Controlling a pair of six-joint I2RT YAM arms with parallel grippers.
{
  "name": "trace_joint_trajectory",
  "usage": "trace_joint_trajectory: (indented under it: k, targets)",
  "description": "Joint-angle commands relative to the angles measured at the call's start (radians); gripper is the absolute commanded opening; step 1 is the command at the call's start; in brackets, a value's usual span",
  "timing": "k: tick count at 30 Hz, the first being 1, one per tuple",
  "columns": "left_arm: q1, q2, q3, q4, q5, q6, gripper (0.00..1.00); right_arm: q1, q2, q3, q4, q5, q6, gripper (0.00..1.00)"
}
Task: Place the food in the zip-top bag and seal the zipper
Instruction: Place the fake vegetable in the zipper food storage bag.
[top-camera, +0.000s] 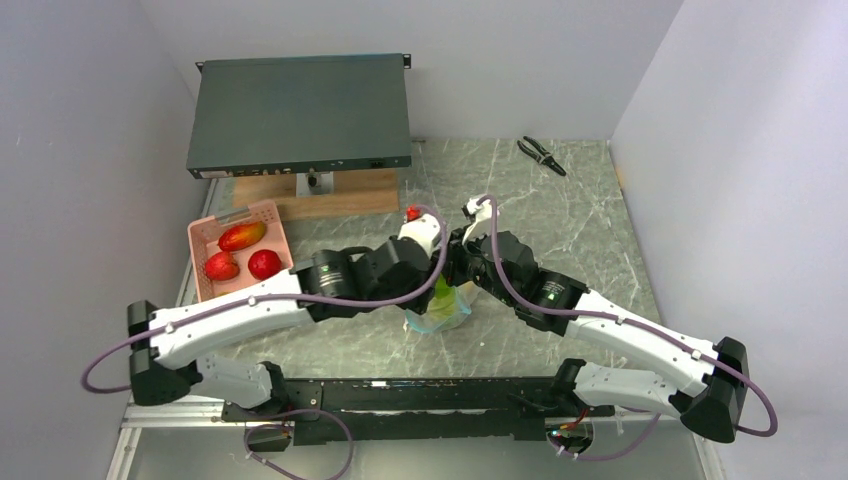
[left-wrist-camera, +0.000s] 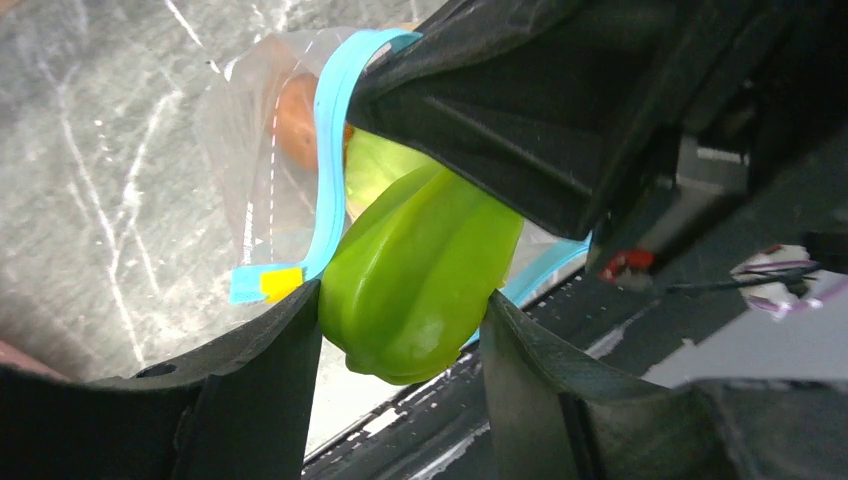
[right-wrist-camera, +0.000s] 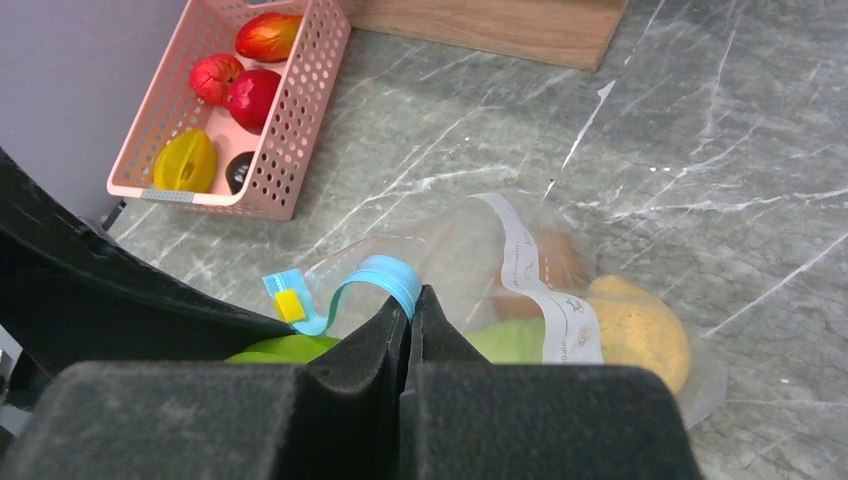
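Most of zipper (right-wrist-camera: 372, 273) hides behind right end effector (right-wrist-camera: 410, 302).

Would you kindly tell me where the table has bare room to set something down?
Free: the marble between the pliers and the right arm, and the strip between the zip-top bag and the base rail. Crowded: the centre, where the left gripper and right gripper meet, and beside the pink basket.

White arms (top-camera: 240, 315) — black joints (top-camera: 335, 275), looping purple cables (top-camera: 497, 262).
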Motion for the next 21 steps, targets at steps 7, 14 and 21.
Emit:
trace_joint_trajectory:
  k: [7, 14, 21]
  targets:
    - [-0.060, 0.154, 0.119, -0.095, -0.370, -0.149, 0.29, 0.003, -0.028, 0.022, 0.075, -0.008, 0.026, 0.00]
    - [-0.069, 0.161, 0.005, -0.018, -0.506, -0.313, 0.31, 0.002, -0.025, 0.016, 0.092, -0.033, 0.054, 0.00]
    - [-0.061, 0.148, -0.043, 0.098, -0.461, -0.317, 0.49, 0.003, -0.018, 0.009, 0.103, -0.050, 0.065, 0.00]
